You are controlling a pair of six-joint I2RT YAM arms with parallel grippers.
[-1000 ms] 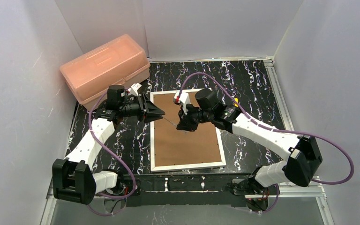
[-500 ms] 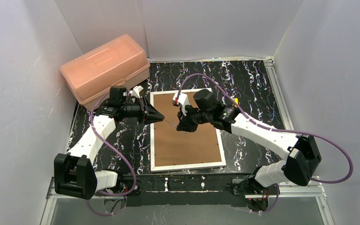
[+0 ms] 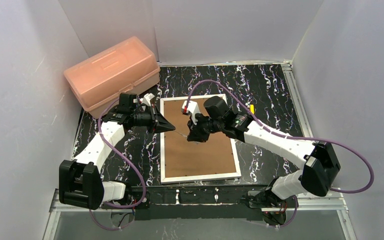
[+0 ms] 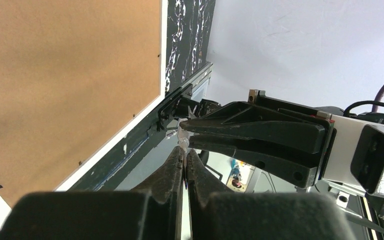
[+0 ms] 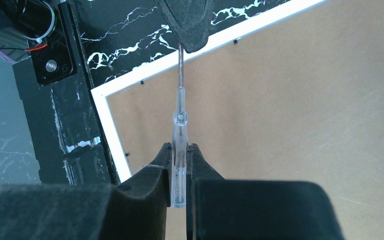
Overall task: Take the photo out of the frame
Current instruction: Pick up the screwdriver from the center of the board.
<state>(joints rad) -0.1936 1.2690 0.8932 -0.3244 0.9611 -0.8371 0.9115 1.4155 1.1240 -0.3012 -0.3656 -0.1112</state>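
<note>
Right hand (image 5: pixel 180 148) clamps the screwdriver (image 5: pixel 180 125) by its handle — left hand (image 4: pixel 184 153) pinches the shaft — over the frame (image 3: pixel 200 156).

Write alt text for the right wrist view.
The right gripper clamps a clear-handled screwdriver whose thin metal shaft runs up to the left gripper's black fingertip, above the brown fibreboard back of a white-bordered frame on a black marbled table.

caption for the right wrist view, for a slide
Right end effector grips a clear-handled screwdriver above the face-down frame, its shaft pinched by the left end effector.
</note>
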